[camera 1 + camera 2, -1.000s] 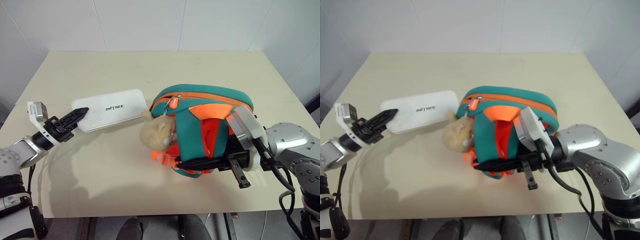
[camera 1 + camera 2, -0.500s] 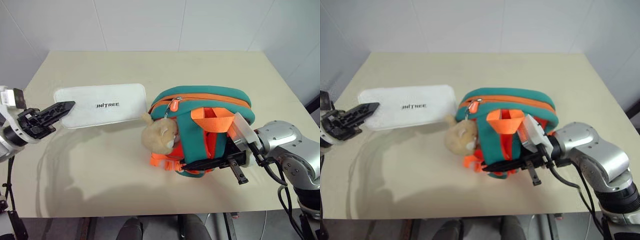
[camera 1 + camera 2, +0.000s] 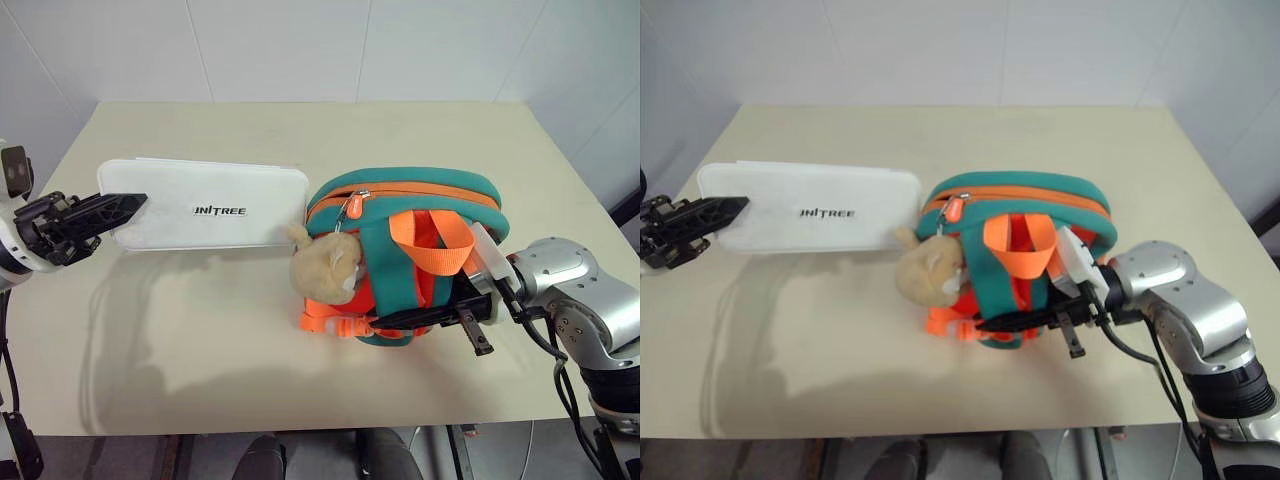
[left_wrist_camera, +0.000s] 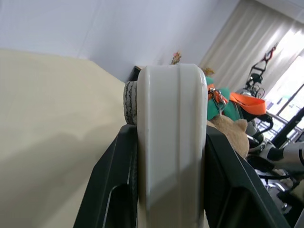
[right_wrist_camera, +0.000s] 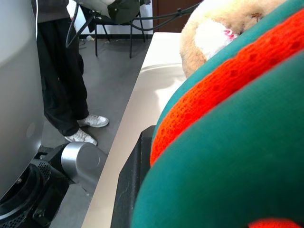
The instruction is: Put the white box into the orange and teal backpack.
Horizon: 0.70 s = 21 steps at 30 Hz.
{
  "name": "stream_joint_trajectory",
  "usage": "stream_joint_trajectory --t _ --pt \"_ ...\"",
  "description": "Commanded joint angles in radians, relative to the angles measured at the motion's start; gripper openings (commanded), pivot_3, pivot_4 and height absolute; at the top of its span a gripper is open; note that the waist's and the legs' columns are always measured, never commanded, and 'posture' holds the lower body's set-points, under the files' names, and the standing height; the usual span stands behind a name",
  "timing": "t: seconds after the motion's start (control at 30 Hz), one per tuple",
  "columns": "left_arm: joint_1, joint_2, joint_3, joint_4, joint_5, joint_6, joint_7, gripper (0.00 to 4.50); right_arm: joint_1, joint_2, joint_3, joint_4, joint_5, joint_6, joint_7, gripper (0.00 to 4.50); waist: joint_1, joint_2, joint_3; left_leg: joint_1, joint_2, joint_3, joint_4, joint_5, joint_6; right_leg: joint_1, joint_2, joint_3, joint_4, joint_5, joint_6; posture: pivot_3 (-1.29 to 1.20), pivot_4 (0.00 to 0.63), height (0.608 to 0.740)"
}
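Holding the white box (image 3: 205,204) by its end, the left tool (image 3: 118,208) pinches it above the worktop (image 3: 200,330).
Just right, the orange and teal backpack (image 3: 420,215) stands, its teal strap nipped by the right tool's (image 3: 400,320) pressed-together fingers.

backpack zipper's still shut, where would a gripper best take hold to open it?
Probably the orange zipper pull. It hangs free at the left end of the orange and teal backpack, above the plush toy. Come from the robot's left and above; the zip line runs right from there.
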Motion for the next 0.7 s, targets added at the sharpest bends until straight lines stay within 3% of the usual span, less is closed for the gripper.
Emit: stream_joint_trajectory --t 0.03,0.4,0.7 --pt "-0.048 0.032 -0.010 -0.051 0.009 -0.038 -0.052 1.32 -0.013 0.013 -0.002 0.002 -0.010 -0.016 -0.007 0.49 0.000 0.000 0.000 0.000 0.000 0.000 0.000 0.000 0.000 0.000 0.000 0.000 0.000 0.000 0.000 0.00 0.150 0.740" --pt "-0.152 0.059 -0.085 -0.188 0.049 -0.095 -0.086 1.32 -0.038 0.045 0.016 0.040 -0.042 -0.022 0.005 0.49 0.000 0.000 0.000 0.000 0.000 0.000 0.000 0.000 0.000 0.000 0.000 0.000 0.000 0.000 0.000 0.00 0.150 0.740" --pt "-0.150 0.102 -0.016 -0.293 0.017 -0.076 -0.038 1.32 -0.039 0.054 0.021 0.053 -0.054 -0.028 0.014 0.49 0.001 0.000 0.000 0.000 0.000 0.000 0.001 0.000 0.000 0.000 0.000 0.000 0.000 0.000 0.000 0.00 0.150 0.740"
